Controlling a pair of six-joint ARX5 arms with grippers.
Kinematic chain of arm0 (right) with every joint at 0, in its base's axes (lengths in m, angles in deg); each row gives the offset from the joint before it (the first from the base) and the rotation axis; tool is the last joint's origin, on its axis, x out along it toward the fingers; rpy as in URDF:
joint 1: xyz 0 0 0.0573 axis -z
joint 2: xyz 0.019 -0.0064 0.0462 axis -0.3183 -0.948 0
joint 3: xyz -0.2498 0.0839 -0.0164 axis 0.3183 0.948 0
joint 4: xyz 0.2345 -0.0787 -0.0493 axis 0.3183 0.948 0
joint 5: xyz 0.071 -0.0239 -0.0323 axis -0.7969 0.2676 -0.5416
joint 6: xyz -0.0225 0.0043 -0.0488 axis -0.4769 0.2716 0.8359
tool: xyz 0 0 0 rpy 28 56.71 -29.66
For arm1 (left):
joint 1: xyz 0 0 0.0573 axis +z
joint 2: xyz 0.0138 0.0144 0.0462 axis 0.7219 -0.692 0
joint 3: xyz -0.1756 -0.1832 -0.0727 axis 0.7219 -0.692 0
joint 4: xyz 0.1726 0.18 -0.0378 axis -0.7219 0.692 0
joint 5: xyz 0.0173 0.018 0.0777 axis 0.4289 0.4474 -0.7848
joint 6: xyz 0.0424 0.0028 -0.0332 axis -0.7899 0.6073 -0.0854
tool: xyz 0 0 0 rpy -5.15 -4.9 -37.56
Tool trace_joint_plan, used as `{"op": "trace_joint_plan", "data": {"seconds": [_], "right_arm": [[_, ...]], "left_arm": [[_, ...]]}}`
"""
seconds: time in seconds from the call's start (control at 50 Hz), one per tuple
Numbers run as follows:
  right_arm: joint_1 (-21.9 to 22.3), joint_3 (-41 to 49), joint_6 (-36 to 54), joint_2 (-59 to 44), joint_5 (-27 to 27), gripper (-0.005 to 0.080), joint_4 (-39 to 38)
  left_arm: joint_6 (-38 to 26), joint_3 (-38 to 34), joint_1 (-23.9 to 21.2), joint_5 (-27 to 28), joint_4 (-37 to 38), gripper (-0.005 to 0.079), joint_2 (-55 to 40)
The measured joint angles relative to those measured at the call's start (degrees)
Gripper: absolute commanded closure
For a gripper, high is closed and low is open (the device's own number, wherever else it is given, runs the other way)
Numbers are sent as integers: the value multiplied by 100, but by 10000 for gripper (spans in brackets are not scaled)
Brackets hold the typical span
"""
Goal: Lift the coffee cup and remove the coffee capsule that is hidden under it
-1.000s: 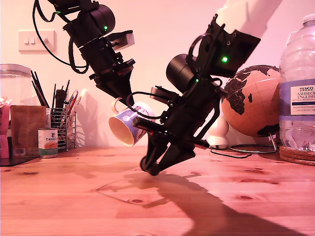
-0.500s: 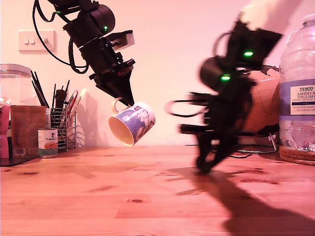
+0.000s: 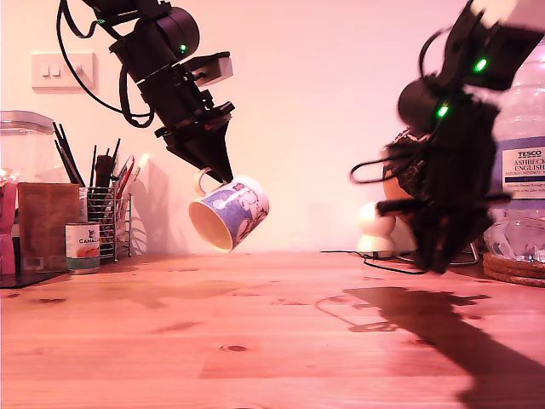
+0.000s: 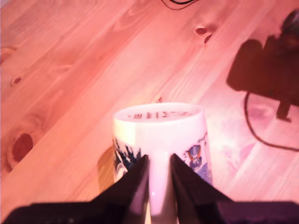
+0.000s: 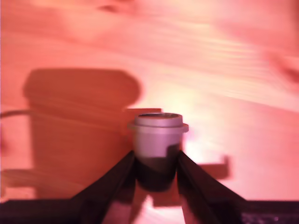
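The coffee cup (image 3: 230, 213), a white mug with a blue printed band, hangs tilted above the wooden table (image 3: 255, 341), its mouth turned towards the exterior view's left. My first gripper (image 3: 216, 174) is shut on the cup's handle; in the first wrist view its fingers (image 4: 138, 179) pinch the handle of the cup (image 4: 159, 128). My second gripper (image 3: 434, 260) hovers just above the table at the exterior view's right. It is shut on the coffee capsule (image 5: 158, 133), a small dark pod with a wider rim held between its fingers (image 5: 122, 175). The exterior view does not show the capsule.
A small tin can (image 3: 83, 247), a wire holder of pens (image 3: 106, 213) and a glass jar (image 3: 25, 145) stand at the exterior view's left. A large water bottle (image 3: 521, 162) on cork coasters (image 3: 515, 271), a white round object (image 3: 373, 230) and a cable (image 3: 383, 266) are at its right.
My second gripper has swung away from under the cup towards the exterior view's right and risen slightly, carrying the capsule. The first arm and the cup have stayed still.
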Motion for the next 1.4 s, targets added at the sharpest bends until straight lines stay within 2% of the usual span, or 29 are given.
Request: {"op": "trace_joint_plan", "data": {"seconds": [0.34, 0.62, 0.8, 1.02, 1.4], "right_arm": [[227, 0, 50, 26, 85, 699, 295], [372, 0, 50, 26, -205, 697, 376], [369, 0, 52, 26, -243, 569, 413], [369, 0, 52, 26, -258, 452, 428], [369, 0, 44, 26, -260, 442, 503]], "left_arm": [[87, 0, -2, 37, -20, 762, 0], [87, 0, 0, 42, -42, 762, 0], [87, 0, 0, 42, -42, 762, 0], [90, 0, 0, 44, -44, 762, 0], [90, 0, 0, 44, -57, 762, 0]]}}
